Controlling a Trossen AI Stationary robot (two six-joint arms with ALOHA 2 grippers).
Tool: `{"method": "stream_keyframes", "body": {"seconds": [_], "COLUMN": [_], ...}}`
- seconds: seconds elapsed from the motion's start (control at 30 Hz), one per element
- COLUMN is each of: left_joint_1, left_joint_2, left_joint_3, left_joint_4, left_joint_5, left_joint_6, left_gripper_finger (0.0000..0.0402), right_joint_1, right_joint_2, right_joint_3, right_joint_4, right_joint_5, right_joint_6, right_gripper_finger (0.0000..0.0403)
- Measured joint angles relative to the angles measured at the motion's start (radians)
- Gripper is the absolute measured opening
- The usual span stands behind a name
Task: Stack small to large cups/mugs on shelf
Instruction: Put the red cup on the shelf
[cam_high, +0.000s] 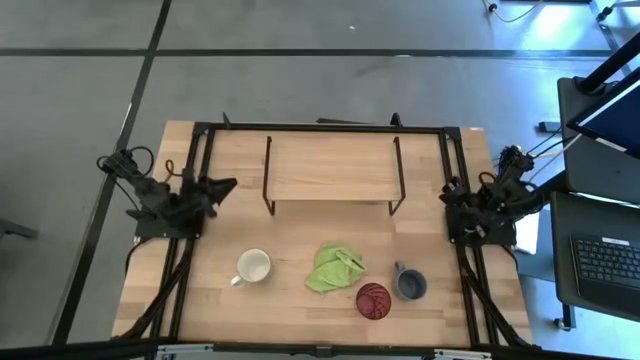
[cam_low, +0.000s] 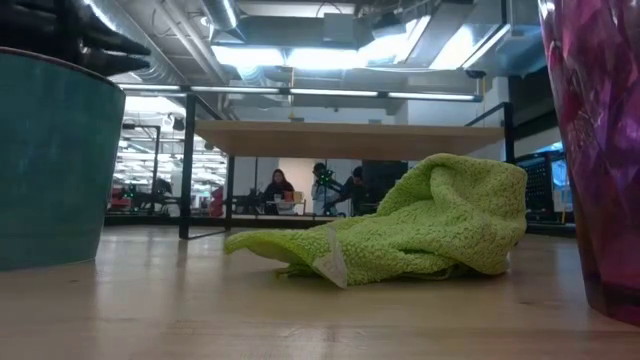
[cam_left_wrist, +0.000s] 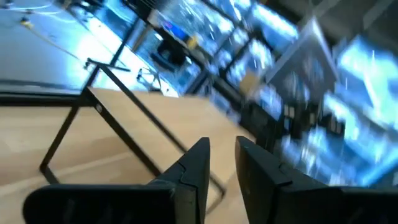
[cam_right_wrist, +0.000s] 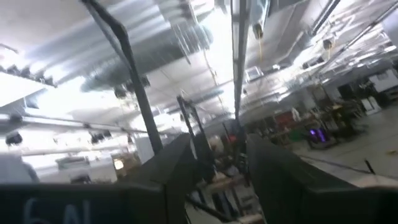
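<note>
Red tumbler (cam_high: 373, 300) beside grey-blue mug (cam_high: 409, 284) (both arms' fingers slightly spread, empty).

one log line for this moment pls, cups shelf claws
left claw part open, moving | right claw part open, moving | shelf bare | white mug, red tumbler, grey-blue mug on table

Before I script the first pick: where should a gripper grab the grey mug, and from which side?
Probably by the rim, from straight above. The grey mug stands upright, mouth open to the top. Its handle points toward the shelf, and the red tumbler sits close on its left, so one finger inside the wall on its free right side looks safest.
</note>
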Motion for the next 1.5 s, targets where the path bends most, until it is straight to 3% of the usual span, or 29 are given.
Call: {"method": "stream_keyframes", "body": {"seconds": [0.13,0.2,0.27,0.37,0.43,0.57,0.7,0.8,0.9,1.03,1.2,1.23,1.4,1.5], "left_joint_1": [0.026,0.036,0.047,0.05,0.043,0.037,0.057,0.092,0.134,0.184,0.242,0.253,0.31,0.337], "left_joint_2": [0.0,0.002,0.022,0.093,0.172,0.379,0.602,0.715,0.781,0.838,0.839,0.834,0.79,0.765], "left_joint_3": [0.005,0.036,0.09,0.229,0.362,0.654,0.903,1.013,1.04,1.023,1.024,1.023,1.024,1.023], "left_joint_4": [0.209,0.308,0.383,0.356,0.221,-0.277,-0.77,-1.025,-1.157,-1.206,-1.187,-1.185,-1.183,-1.185], "left_joint_5": [-0.019,-0.013,0.035,0.192,0.213,0.193,0.289,0.449,0.592,0.707,0.782,0.8,0.875,0.91], "left_joint_6": [0.167,0.282,0.394,0.469,0.477,0.359,0.112,-0.031,-0.072,-0.011,0.141,0.167,0.256,0.298], "left_gripper_finger": [0.0071,0.0071,0.0071,0.0071,0.0071,0.0071,0.0071,0.0071,0.0071,0.0071,0.0071,0.0071,0.0071,0.0071], "right_joint_1": [-0.001,-0.002,-0.009,-0.051,-0.083,-0.134,-0.153,-0.152,-0.167,-0.24,-0.373,-0.392,-0.482,-0.503], "right_joint_2": [0.0,0.0,0.0,0.024,0.047,0.143,0.299,0.468,0.689,1.023,1.423,1.493,1.645,1.738], "right_joint_3": [0.0,0.0,0.0,0.027,0.089,0.279,0.534,0.733,0.94,1.27,1.719,1.778,1.934,2.003], "right_joint_4": [0.117,0.167,0.2,0.226,0.226,-0.079,-0.558,-0.97,-1.236,-1.587,-2.344,-2.424,-2.316,-2.414], "right_joint_5": [0.119,0.129,0.026,-0.282,-0.289,0.011,0.302,0.323,0.321,0.178,-0.228,-0.305,-0.571,-0.666], "right_joint_6": [-0.086,-0.133,-0.157,-0.146,-0.118,-0.074,0.186,0.476,0.672,0.801,1.165,1.198,1.217,1.296], "right_gripper_finger": [0.0159,0.0159,0.0159,0.0159,0.0159,0.0159,0.0159,0.0159,0.0159,0.0159,0.0159,0.0159,0.0159,0.0159]}}
